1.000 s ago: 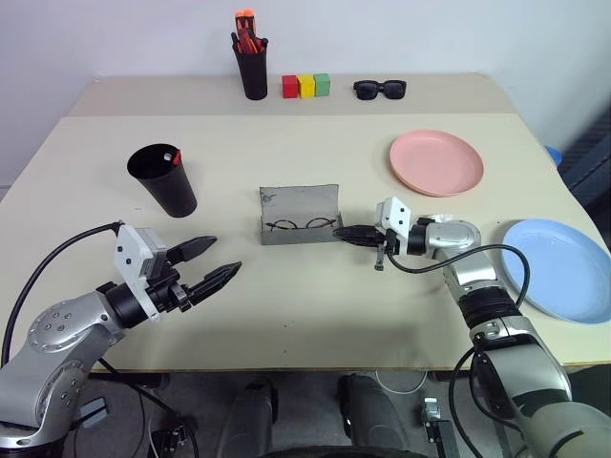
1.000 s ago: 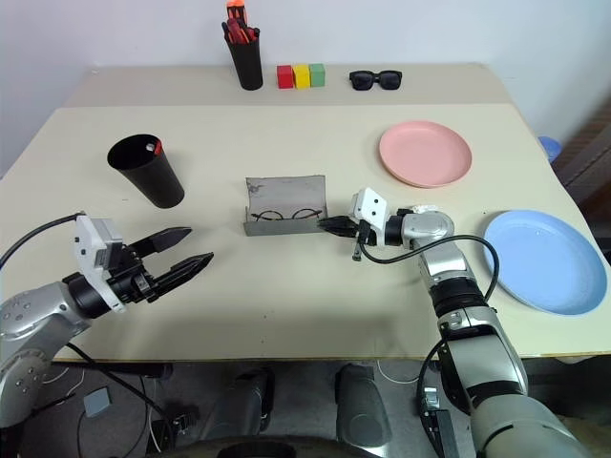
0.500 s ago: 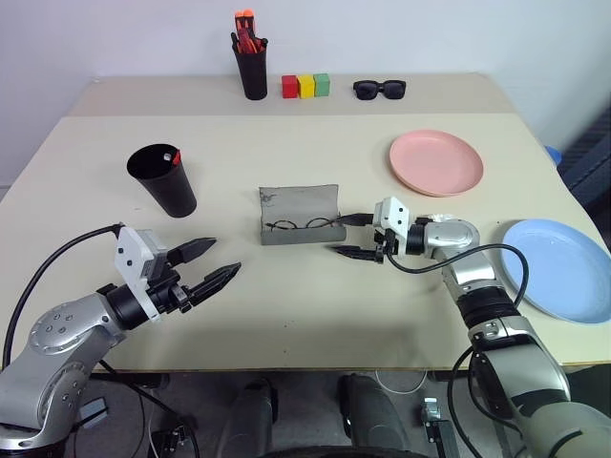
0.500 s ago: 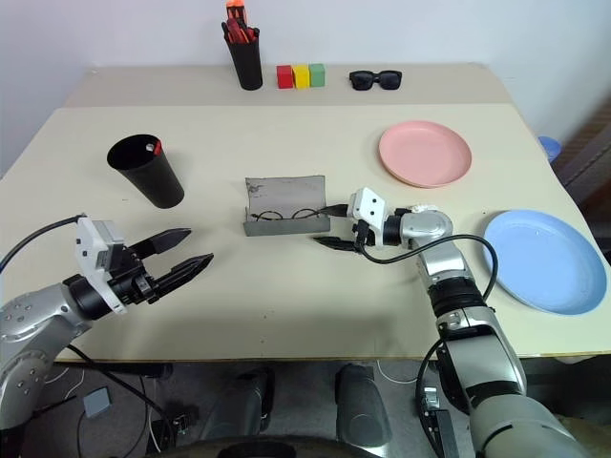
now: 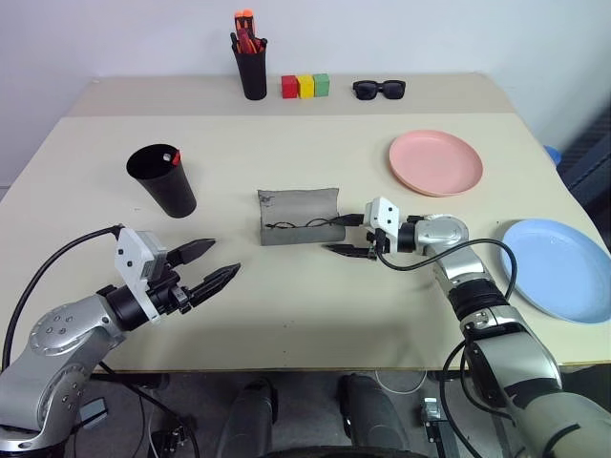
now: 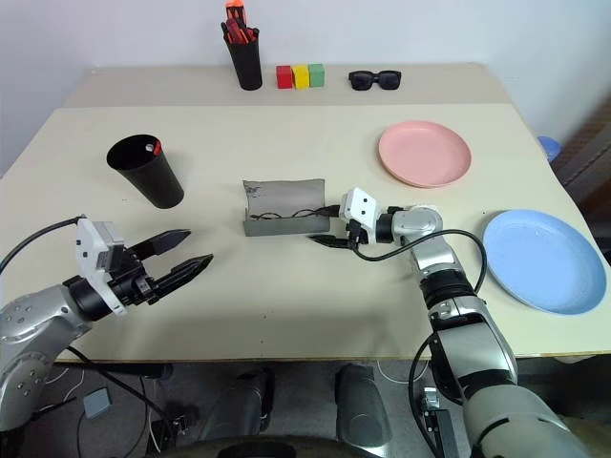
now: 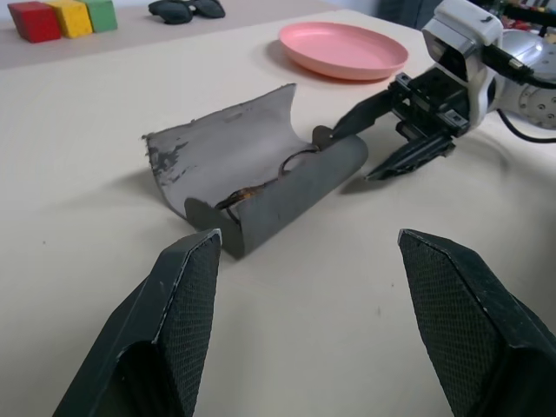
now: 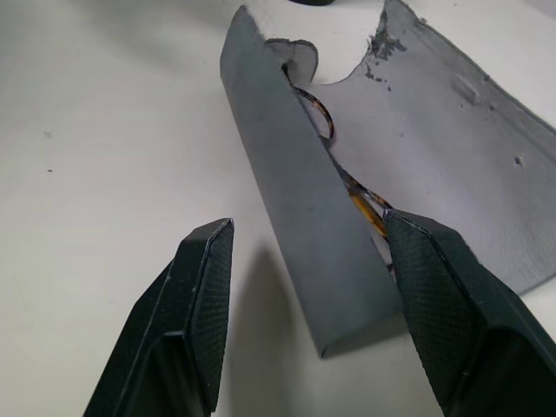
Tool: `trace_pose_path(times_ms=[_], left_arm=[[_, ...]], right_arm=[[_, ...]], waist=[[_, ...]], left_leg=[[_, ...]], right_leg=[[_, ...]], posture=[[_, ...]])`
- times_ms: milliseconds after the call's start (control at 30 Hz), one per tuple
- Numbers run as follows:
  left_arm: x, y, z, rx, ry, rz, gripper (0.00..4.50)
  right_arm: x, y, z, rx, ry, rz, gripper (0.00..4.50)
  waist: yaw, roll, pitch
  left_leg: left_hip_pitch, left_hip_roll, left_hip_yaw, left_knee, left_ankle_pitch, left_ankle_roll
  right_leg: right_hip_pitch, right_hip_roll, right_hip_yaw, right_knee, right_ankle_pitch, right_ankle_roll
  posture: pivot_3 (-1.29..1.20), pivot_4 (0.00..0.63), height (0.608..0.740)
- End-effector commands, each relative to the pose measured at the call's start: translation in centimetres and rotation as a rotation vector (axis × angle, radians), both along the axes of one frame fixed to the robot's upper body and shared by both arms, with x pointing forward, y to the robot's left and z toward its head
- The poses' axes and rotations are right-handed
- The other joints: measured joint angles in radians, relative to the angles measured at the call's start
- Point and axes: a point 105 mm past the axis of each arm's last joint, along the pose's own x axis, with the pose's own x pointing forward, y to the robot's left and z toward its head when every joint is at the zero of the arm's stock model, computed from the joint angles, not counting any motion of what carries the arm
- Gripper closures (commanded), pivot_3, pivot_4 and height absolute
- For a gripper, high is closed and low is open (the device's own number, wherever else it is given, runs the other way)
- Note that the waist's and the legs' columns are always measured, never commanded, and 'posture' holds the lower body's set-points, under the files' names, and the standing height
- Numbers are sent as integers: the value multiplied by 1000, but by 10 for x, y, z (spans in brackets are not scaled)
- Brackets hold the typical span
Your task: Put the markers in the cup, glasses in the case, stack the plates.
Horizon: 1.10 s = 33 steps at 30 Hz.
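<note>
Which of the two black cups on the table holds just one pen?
The wide tapered cup near the left edge, with a single red marker at its rim. The narrow holder at the back is crammed with orange-red pens.

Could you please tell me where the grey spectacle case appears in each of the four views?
Left eye: case at table centre.
Right eye: centre, left of the right tool.
Left wrist: centre-left.
Right wrist: upper right.
Shared landmark: the glasses inside it.
</note>
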Motion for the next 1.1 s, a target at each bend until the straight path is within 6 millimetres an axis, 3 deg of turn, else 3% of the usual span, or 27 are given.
trace_pose_path(times_ms=[33,133,267,800,1100], left_arm=[[-5,-1,11,7,-49,1,1142],[-6,0,11,8,-48,8,1142],[-8,0,10,9,-46,17,1142],[-3,-2,9,5,-47,5,1142],[-1,-4,8,-6,-44,-6,1142]], right_arm=[[5,4,1,-18,-19,5,1740],[6,5,2,-20,-25,10,2524],[7,4,6,-21,-34,18,4465],[8,-6,18,6,-52,1,4465],[7,5,70,355,97,15,4465]], waist=[[0,0,0],[1,0,0],[0,0,0],[2,0,0],[1,0,0]], left_leg=[[0,0,0,0,0,0],[0,0,0,0,0,0],[1,0,0,0,0,0],[1,0,0,0,0,0],[1,0,0,0,0,0]], right_leg=[[0,0,0,0,0,0],[0,0,0,0,0,0],[1,0,0,0,0,0],[1,0,0,0,0,0],[1,0,0,0,0,0]], posture=[[0,150,740],[0,150,740],[0,150,740],[0,150,740],[0,150,740]])
